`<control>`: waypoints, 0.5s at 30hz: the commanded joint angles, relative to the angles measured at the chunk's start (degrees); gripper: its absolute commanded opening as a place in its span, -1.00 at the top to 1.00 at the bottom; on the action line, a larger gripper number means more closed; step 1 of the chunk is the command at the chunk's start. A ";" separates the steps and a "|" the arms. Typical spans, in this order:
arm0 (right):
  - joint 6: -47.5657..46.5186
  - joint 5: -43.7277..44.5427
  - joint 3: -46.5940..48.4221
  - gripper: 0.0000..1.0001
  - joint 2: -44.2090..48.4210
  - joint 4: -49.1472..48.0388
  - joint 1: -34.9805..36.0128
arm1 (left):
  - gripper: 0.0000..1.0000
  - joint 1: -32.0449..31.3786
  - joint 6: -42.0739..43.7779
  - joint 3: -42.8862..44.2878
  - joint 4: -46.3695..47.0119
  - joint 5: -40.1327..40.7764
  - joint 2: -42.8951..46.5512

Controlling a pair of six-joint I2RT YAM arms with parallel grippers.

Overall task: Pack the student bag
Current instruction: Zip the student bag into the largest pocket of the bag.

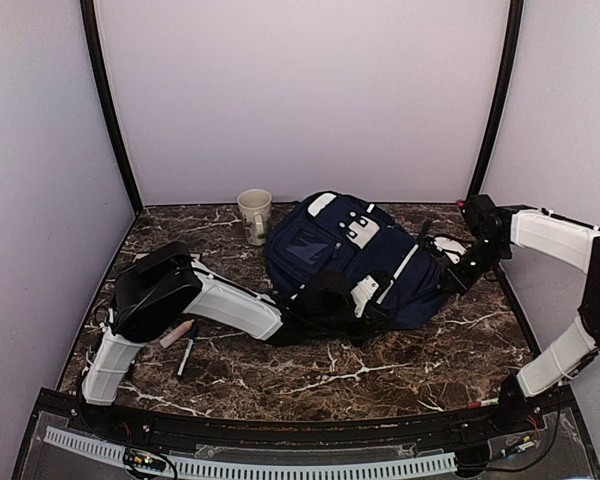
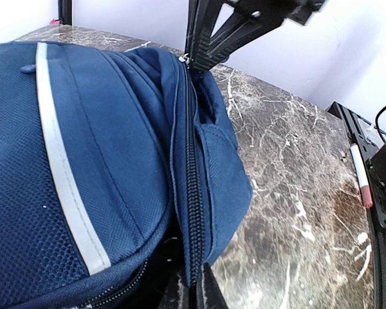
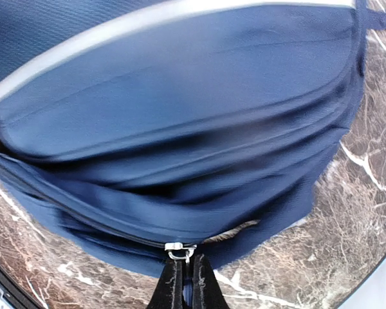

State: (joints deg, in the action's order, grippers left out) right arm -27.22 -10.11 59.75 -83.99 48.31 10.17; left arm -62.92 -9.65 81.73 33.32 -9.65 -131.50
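Backpack (image 1: 330, 250) lying on tabletop (image 1: 380, 375), middle, toward back wall. Right pincer (image 3: 183, 270) clamping zipper pull (image 3: 179, 250); left pincer (image 2: 196, 290) pinching backpack seam at zipper's other end. We're guessing zipper is opening next: we're wanting straight pull along track, left bracing fabric taut, no lifting. Room-wise: mug (image 1: 255, 215) sitting just beside backpack, pens (image 1: 187, 355) lying near left arm, right wall crowding right arm, open tabletop in front.

Dark marble-pattern table (image 1: 380, 372), white veining. Navy striped student bag (image 1: 325, 245) lying at centre. Cream mug (image 1: 255, 215) upright just beside it, at left rear. Slim pen (image 1: 186, 356) and pinkish stick (image 1: 177, 334) close together, front left.
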 commanded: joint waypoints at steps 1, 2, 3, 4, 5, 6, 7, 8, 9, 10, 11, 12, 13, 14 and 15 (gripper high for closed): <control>-3.31 6.54 2.99 1.00 -3.42 -0.89 -4.70 | 1.00 -0.53 1.09 -5.09 -0.37 -0.18 8.37; -3.69 6.65 3.34 1.00 -4.14 -1.58 -5.39 | 1.00 -0.93 1.59 -6.04 -1.03 -0.04 9.21; -4.03 6.86 3.47 1.00 -4.77 -2.29 -6.00 | 1.00 -1.31 2.16 -7.07 -1.91 -0.09 9.84; -4.22 6.93 3.76 1.00 -5.34 -3.19 -6.44 | 1.00 -1.78 2.73 -8.40 -2.97 -0.10 10.51; -4.45 6.62 4.04 1.00 -5.91 -3.58 -6.81 | 1.00 -2.18 3.12 -9.23 -4.13 0.04 11.17; -4.59 6.32 4.42 1.00 -6.36 -3.84 -6.97 | 1.00 -2.84 3.59 -10.28 -5.80 0.13 11.89; -4.65 5.97 4.63 1.00 -6.70 -4.17 -7.16 | 1.00 -3.36 3.99 -11.58 -6.93 0.60 12.73; -5.08 5.26 4.55 1.00 -6.84 -4.41 -7.14 | 1.00 -3.77 4.11 -13.00 -7.73 1.76 13.68; -5.96 3.75 4.46 1.00 -6.84 -4.26 -7.17 | 1.00 -4.19 4.03 -14.99 -8.12 2.61 15.25; -6.97 1.89 4.28 1.00 -6.77 -3.71 -7.13 | 1.00 -4.38 3.77 -16.94 -8.18 3.61 16.56; -7.87 -0.10 4.03 1.00 -6.60 -2.99 -7.06 | 1.00 -4.49 3.29 -18.97 -8.49 4.57 17.67; -8.77 -2.09 3.80 1.00 -6.43 -2.07 -6.95 | 1.00 -4.57 2.86 -20.77 -9.34 5.76 18.77; -10.22 -4.67 3.39 1.00 -5.97 -0.83 -6.88 | 1.00 -4.58 2.67 -22.10 -10.54 7.20 19.65; -11.36 -6.34 3.01 1.00 -5.56 0.20 -6.77 | 1.00 -4.58 2.43 -23.68 -12.07 8.66 20.57; -12.64 -8.53 2.63 1.00 -4.79 1.88 -6.56 | 1.00 -4.58 2.22 -24.86 -13.35 10.08 21.50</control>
State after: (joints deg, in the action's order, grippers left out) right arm -35.24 -20.75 62.17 -90.54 52.27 6.02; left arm -66.17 -6.44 63.35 30.28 -2.96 -116.53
